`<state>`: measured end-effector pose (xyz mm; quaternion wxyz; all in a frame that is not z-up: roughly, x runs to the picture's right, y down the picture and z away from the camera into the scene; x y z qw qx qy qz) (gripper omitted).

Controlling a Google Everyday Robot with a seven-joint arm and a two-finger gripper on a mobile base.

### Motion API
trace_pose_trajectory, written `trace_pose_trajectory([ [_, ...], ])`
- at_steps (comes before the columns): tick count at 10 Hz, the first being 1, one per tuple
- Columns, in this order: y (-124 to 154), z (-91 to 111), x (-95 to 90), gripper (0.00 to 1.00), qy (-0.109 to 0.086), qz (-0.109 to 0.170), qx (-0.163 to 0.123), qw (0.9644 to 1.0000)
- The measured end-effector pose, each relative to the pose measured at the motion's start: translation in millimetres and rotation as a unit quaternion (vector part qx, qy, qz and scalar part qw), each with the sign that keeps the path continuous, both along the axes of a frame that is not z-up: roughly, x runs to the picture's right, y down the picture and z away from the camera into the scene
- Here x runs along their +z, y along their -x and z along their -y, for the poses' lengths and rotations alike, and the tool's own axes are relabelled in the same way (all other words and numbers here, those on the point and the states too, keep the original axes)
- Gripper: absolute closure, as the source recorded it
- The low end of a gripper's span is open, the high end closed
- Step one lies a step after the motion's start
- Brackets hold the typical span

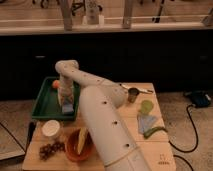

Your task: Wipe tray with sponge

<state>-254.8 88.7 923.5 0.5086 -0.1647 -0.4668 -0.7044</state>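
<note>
Tray (pixel 45 102): dark green, rectangular and shallow with a raised rim, smooth like plastic. It sits at the left rear of a pale wooden table (pixel 125 125).

My arm (pixel 100 115): white, tubular and smooth-shelled with small dark holes. It rises from the bottom edge, right of the tray, and bends back down over the tray's right half.

Gripper (pixel 66 103): pointing down inside the tray, near its right front corner. Whether it is apart or clamped I cannot tell.

Sponge (pixel 68 109): a small pale blue-grey block on the tray floor, directly under the gripper's tip. The gripper covers its upper part, and contact cannot be confirmed.

A small orange round object (pixel 56 84) lies at the tray's rear, partly behind my arm; what it is I cannot tell.

In front of the tray:
- a white round cup (pixel 51 129)
- a dark lumpy clump (pixel 48 149) I cannot identify
- an orange round bowl (pixel 79 145), its right side hidden by my arm

Well to the tray's right:
- a metal cup (pixel 133 94)
- a green cup (pixel 146 106)
- a flat light blue cloth (pixel 146 121)
</note>
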Motion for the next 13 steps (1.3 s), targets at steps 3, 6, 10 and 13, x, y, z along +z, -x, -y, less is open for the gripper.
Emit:
trace_pose_trajectory([
  [3, 4, 23, 19.9, 0.96, -0.023, -0.015, 0.019, 0.9994],
  [6, 40, 24, 24.6, 0.96, -0.021, 0.006, 0.001, 0.9998],
  [10, 77, 10, 13.8, 0.96, -0.006, 0.049, -0.034, 0.9982],
  [13, 59, -4, -0.2, 0.96, 0.009, 0.058, -0.047, 0.9971],
])
